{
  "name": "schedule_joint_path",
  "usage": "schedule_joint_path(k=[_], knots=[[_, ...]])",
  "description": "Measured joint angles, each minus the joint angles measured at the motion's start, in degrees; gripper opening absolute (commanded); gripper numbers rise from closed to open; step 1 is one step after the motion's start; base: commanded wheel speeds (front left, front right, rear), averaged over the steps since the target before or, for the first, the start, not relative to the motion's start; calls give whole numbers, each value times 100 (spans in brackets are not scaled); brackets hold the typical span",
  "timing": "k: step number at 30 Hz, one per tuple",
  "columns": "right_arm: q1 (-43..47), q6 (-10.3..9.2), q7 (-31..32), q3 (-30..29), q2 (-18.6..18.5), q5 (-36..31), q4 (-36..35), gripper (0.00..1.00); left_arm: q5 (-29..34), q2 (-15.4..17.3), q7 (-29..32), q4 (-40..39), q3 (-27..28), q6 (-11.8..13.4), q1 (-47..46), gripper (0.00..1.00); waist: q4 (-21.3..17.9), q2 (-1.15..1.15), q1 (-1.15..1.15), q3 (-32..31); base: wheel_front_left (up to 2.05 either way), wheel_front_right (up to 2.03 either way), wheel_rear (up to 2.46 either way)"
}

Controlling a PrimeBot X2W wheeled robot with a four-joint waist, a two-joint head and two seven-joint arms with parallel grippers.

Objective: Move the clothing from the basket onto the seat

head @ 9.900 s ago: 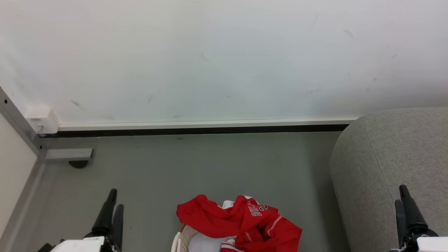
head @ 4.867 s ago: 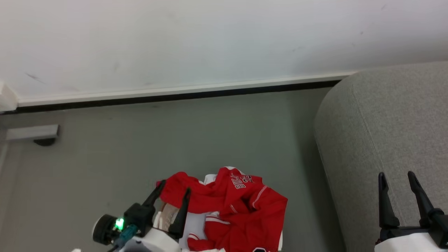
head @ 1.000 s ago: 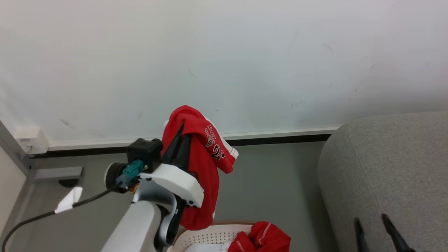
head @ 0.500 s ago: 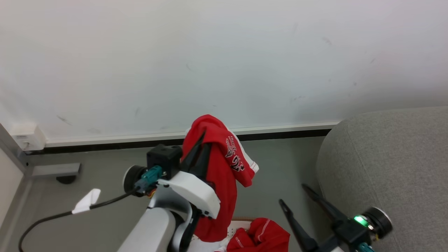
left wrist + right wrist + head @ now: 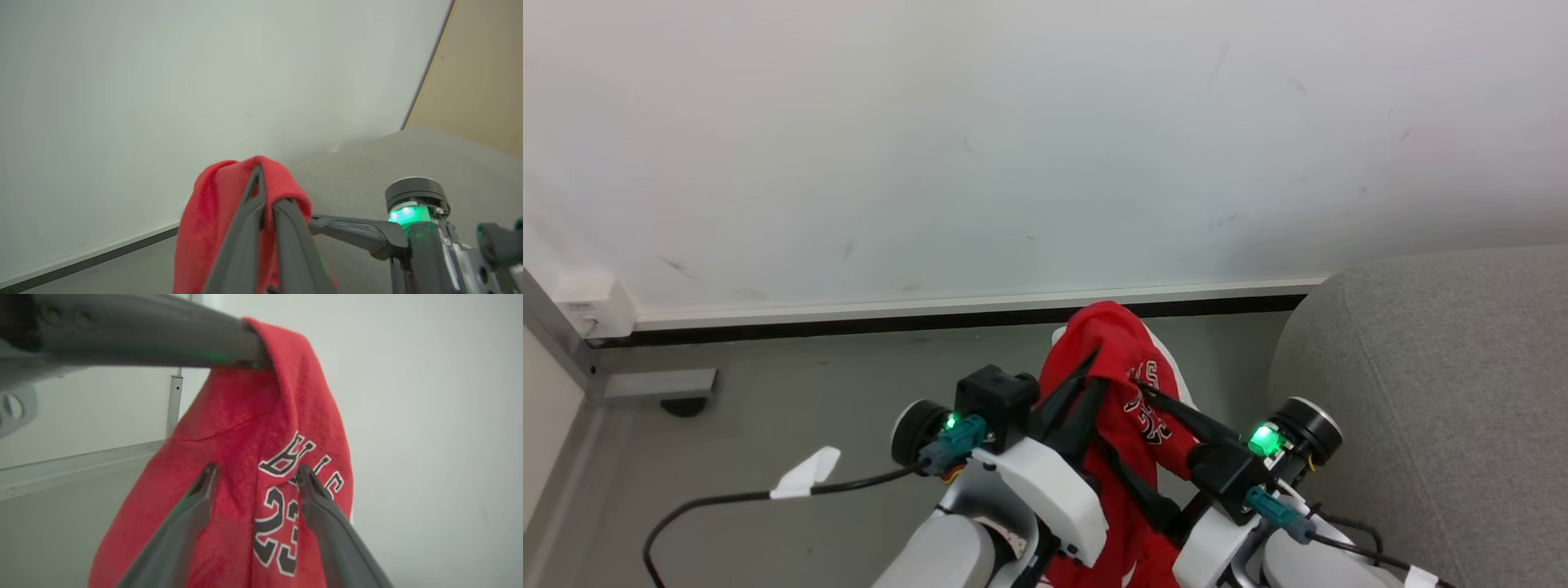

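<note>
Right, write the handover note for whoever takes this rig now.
Left gripper: shut on a red garment, holding it up in the air, left of the seat.
Right gripper: open, one finger either side of the hanging cloth, no grip.
Done: one garment lifted, not yet on the seat.
Left: carry it over the seat and release it, then check the basket for more.

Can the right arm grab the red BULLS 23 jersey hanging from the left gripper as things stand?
Probably yes. The right gripper stands open against the red basketball garment, its fingers framing the lettering, with nothing in between. The left gripper is shut on the top fold.
</note>
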Motion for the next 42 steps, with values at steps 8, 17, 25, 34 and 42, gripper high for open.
schedule_joint_path(k=[8,17,25,34,42], knots=[[-206,0,7,167,312,319,906,0,-269,-55,77,-110,-236,23,24,0,70,0,0,-20,0,0,0],[-222,0,7,-77,355,430,790,0,-342,-56,62,-25,-234,118,21,0,9,0,0,-18,0,0,0],[-168,0,7,-405,303,430,689,0,-338,-13,-37,92,-302,120,19,100,-62,0,0,-37,0,0,0],[-44,0,7,-787,108,391,474,0,-298,48,-102,151,-403,78,22,100,-196,0,0,2,0,0,0],[207,0,5,-1123,-141,280,114,0,-289,123,-167,174,-431,79,44,100,-485,0,0,37,0,0,0]])
